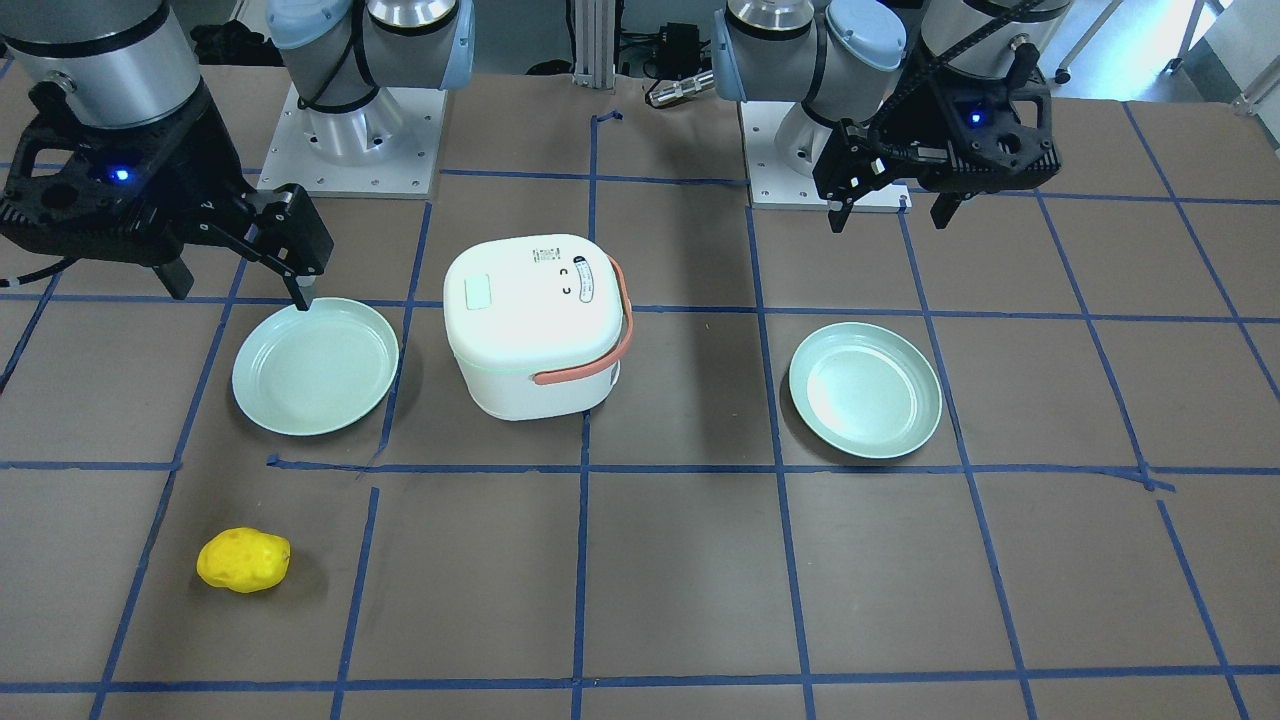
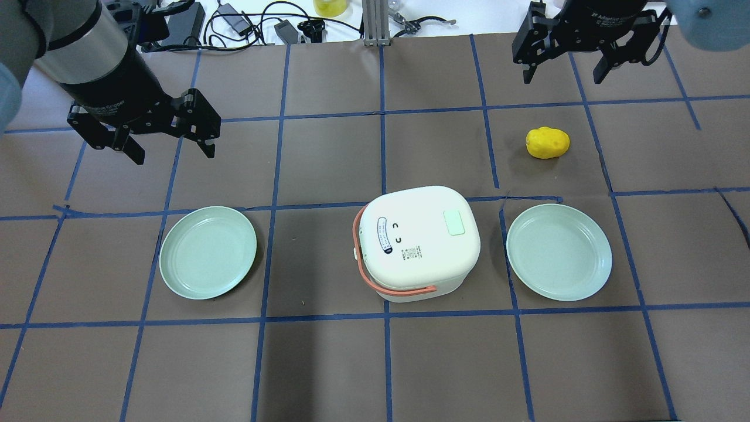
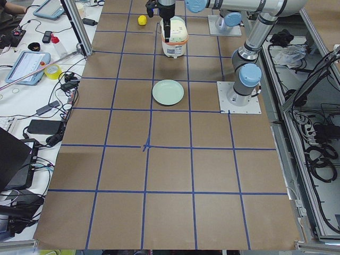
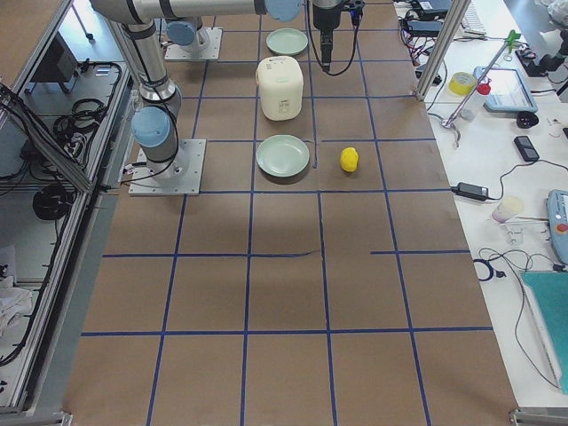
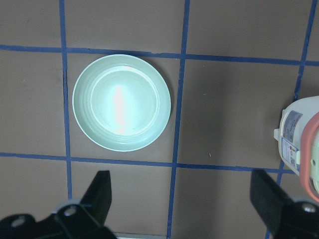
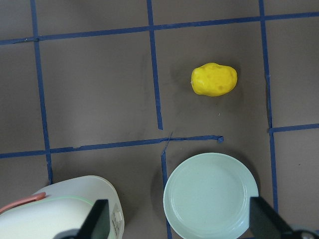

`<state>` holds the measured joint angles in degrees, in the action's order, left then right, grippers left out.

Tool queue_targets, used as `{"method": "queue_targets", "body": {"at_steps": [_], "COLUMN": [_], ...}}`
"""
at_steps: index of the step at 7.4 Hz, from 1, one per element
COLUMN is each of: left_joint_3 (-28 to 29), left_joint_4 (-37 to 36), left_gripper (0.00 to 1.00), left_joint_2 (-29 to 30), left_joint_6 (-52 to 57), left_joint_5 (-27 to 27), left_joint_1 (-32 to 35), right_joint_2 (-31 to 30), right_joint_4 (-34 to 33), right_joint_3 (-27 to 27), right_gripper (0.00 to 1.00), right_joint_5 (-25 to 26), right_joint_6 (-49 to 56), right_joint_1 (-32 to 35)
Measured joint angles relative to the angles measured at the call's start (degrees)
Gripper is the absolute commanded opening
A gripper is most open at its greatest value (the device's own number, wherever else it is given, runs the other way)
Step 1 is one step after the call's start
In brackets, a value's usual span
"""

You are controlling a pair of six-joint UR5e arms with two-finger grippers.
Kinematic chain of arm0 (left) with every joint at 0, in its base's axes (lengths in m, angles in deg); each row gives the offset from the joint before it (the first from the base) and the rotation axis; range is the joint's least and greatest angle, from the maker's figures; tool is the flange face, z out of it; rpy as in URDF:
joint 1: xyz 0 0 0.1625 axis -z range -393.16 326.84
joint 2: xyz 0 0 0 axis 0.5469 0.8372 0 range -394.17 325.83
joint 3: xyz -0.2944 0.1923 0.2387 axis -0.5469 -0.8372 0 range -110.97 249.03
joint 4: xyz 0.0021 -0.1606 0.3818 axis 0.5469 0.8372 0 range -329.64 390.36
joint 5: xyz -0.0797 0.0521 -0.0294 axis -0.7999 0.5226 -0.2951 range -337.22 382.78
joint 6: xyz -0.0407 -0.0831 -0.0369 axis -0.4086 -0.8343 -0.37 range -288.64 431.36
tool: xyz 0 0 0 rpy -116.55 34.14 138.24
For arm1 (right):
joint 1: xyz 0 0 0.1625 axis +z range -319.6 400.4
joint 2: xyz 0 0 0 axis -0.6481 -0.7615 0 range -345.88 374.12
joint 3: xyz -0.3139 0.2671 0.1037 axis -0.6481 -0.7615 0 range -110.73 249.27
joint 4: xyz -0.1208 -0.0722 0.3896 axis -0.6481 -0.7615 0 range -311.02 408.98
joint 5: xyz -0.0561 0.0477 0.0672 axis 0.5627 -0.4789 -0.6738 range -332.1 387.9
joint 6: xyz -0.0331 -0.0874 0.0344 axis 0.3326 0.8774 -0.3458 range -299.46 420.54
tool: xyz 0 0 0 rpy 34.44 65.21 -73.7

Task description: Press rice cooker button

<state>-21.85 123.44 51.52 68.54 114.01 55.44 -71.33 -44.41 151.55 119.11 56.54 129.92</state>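
Observation:
A white rice cooker [image 2: 419, 243] with an orange handle stands mid-table, lid shut. Its pale green button [image 2: 454, 223] sits on the lid at the side away from the handle hinge; it also shows in the front view [image 1: 481, 293]. My left gripper [image 2: 170, 126] is open and empty, hovering above the table beyond the left plate, well left of the cooker. My right gripper [image 2: 565, 64] is open and empty, high at the far right, beyond the yellow potato. In the left wrist view only the cooker's edge [image 5: 301, 144] shows. The right wrist view shows the cooker's corner [image 6: 65, 206].
Two pale green plates flank the cooker, one on the left [image 2: 208, 252] and one on the right [image 2: 559, 252]. A yellow potato [image 2: 547, 142] lies beyond the right plate. Cables and gear lie past the table's far edge.

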Motion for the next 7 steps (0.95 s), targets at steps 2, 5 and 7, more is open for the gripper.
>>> {"method": "queue_targets", "body": {"at_steps": [2, 5, 7], "left_joint_3": [0.0, 0.0, 0.0], "left_joint_4": [0.0, 0.0, 0.0], "left_gripper": [1.00, 1.00, 1.00], "left_joint_2": [0.0, 0.0, 0.0], "left_joint_6": [0.0, 0.0, 0.0], "left_joint_5": [0.0, 0.0, 0.0], "left_joint_1": [0.0, 0.0, 0.0], "right_joint_2": [0.0, -0.1, -0.2], "right_joint_4": [-0.2, -0.2, -0.2], "right_joint_3": [0.1, 0.1, 0.4], "right_gripper": [1.00, 1.00, 0.78], "right_joint_5": [0.0, 0.0, 0.0], "right_joint_6": [0.1, 0.0, 0.0], "right_joint_1": [0.0, 0.2, 0.2]}}
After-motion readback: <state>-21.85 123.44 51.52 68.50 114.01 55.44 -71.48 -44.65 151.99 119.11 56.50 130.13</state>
